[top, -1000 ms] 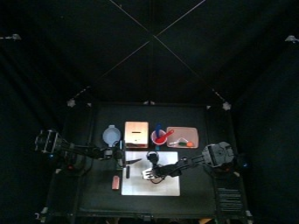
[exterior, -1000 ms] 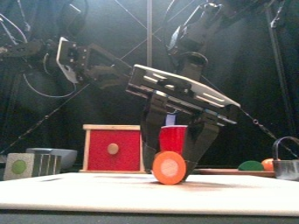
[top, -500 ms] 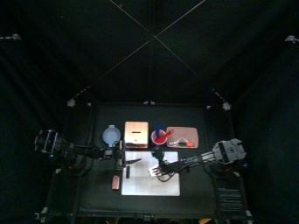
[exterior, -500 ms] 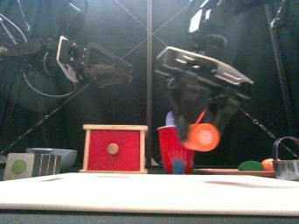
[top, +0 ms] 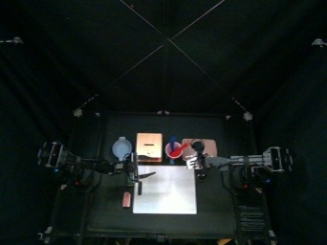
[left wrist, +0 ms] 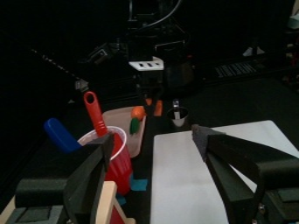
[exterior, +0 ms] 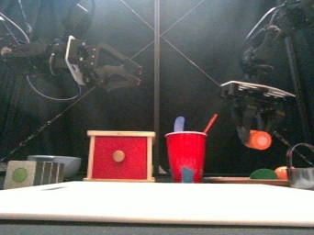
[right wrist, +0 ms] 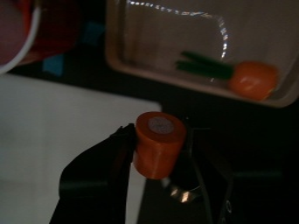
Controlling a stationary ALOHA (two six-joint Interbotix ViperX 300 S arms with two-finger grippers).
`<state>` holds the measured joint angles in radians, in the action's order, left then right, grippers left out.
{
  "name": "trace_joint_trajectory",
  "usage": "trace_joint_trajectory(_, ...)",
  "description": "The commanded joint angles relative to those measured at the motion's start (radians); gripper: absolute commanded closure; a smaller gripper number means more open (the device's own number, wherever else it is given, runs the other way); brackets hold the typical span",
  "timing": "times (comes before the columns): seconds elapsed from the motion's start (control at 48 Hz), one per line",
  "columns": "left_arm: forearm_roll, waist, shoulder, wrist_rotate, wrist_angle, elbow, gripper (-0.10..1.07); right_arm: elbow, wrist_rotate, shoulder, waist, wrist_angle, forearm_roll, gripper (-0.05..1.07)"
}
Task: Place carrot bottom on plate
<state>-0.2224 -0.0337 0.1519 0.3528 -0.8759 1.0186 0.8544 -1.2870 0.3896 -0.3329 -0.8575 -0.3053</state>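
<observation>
My right gripper (right wrist: 159, 133) is shut on the carrot bottom (right wrist: 156, 150), a short orange-red stub. It holds the stub in the air at the right in the front view (exterior: 258, 139), well above the table. In the right wrist view the stub hangs over the dark gap between the white mat (right wrist: 52, 131) and the pale tan plate (right wrist: 163, 39), just outside the plate's rim. In the top view the right gripper (top: 198, 165) is at the plate's (top: 212, 150) front edge. My left gripper (exterior: 123, 73) is open and empty, raised at the left.
An orange carrot piece with green leaves (right wrist: 247, 77) lies in the plate. A red cup (exterior: 186, 156) with utensils stands next to the plate. A red-faced box (exterior: 119, 156) stands left of the cup. A chunky pinkish block (top: 126, 198) lies left of the mat.
My right gripper has lifted the carrot bottom off the white mat and carried it up and to the right, to the plate's edge. The left arm has stayed in place.
</observation>
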Motion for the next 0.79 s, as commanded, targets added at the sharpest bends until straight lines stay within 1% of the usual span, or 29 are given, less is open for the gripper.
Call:
trace_joint_trajectory(0.0, -0.008, 0.006, 0.003, 0.003, -0.005, -0.031, -0.04, 0.025, 0.052, 0.032, -0.104, 0.025, -0.012, 0.32)
trace_joint_trajectory(0.083, -0.011, 0.011, 0.003, 0.003, -0.005, -0.032, -0.04, 0.043, 0.095, 0.015, -0.184, 0.064, -0.028, 0.32)
trace_joint_trajectory(0.146, -0.014, 0.015, 0.002, -0.002, -0.006, -0.032, -0.05, 0.055, 0.117, -0.023, -0.238, 0.107, -0.031, 0.32)
trace_joint_trajectory(0.25, -0.025, 0.017, 0.002, -0.002, -0.005, -0.034, -0.04, 0.064, 0.121, -0.091, -0.281, 0.149, -0.049, 0.32)
trace_joint_trajectory(0.396, -0.031, 0.021, 0.002, 0.002, -0.005, -0.035, -0.04, 0.072, 0.120, -0.172, -0.295, 0.160, -0.074, 0.31)
trace_joint_trajectory(0.458, -0.031, 0.028, 0.002, 0.002, -0.005, -0.035, -0.04, 0.072, 0.121, -0.189, -0.298, 0.164, -0.078, 0.31)
trace_joint_trajectory(0.562, -0.031, 0.031, 0.002, 0.002, -0.005, -0.035, -0.04, 0.074, 0.123, -0.193, -0.298, 0.170, -0.081, 0.28)
trace_joint_trajectory(0.771, -0.031, 0.032, 0.002, 0.002, -0.005, -0.035, -0.04, 0.077, 0.121, -0.181, -0.298, 0.172, -0.089, 0.15)
